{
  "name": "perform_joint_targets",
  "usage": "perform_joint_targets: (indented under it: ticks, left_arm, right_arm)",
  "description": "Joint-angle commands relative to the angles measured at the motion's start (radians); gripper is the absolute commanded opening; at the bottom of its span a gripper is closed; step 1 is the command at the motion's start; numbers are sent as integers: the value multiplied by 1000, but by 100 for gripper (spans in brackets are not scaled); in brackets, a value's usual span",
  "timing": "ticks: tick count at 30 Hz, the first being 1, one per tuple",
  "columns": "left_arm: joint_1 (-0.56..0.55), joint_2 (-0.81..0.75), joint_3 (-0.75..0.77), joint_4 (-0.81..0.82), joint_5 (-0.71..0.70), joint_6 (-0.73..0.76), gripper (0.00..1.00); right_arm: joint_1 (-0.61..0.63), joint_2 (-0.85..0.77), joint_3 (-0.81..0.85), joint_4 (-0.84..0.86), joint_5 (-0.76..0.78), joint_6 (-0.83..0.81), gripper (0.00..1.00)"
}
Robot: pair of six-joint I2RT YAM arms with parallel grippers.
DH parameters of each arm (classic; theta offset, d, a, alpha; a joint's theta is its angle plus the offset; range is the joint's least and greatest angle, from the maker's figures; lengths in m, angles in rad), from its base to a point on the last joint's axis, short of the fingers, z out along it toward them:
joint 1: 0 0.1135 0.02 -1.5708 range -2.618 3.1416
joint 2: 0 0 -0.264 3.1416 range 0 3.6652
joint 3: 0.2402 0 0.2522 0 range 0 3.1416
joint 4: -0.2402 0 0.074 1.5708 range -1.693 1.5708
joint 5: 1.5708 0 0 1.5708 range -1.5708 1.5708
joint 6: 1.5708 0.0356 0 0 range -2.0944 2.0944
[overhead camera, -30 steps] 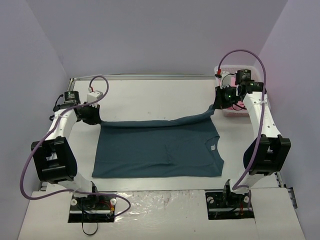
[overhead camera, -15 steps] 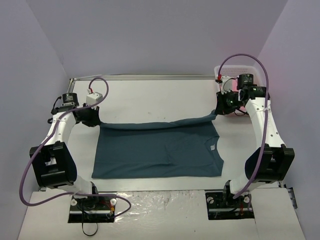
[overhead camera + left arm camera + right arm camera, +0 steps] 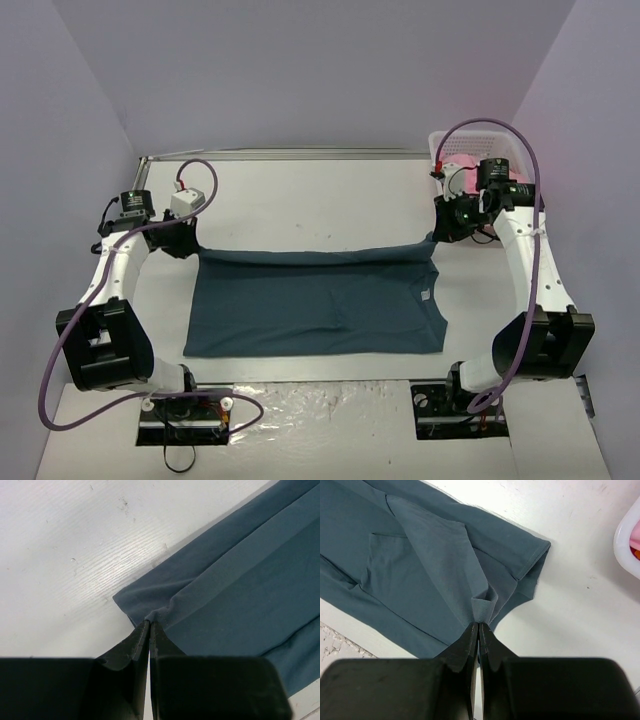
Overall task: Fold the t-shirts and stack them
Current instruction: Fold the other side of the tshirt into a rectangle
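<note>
A: Location of teal-blue t-shirt (image 3: 315, 305)?
B: Spread flat mid-worktop (image 3: 300, 190), collar end to the right, far edge pulled taut between both arms.
A: Left hand (image 3: 149, 624)?
B: Clenched on the far left corner of the cloth, fabric bunched right at the tips.
A: Right hand (image 3: 478, 626)?
B: Clenched too, pinching a puckered fold at the far right edge, just beside the sleeve.
A: Pink t-shirt (image 3: 463, 160)?
B: Lying in the white basket (image 3: 436, 138) at the far right corner, behind the right arm, well apart from the teal one. Mostly hidden, shape unclear.
</note>
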Motion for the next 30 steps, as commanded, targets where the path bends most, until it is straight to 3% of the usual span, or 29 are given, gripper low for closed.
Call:
perform_joint_targets:
  ticks: [1,30]
  left_arm:
    - [11,-40,-5,-28,11,40,2]
    - [16,-132,-138,-18,-21,112,2]
  right_arm:
    - [-7,-51,-16,-47,14,-25,0]
    - [-7,-99,-122,-96,45,-106,0]
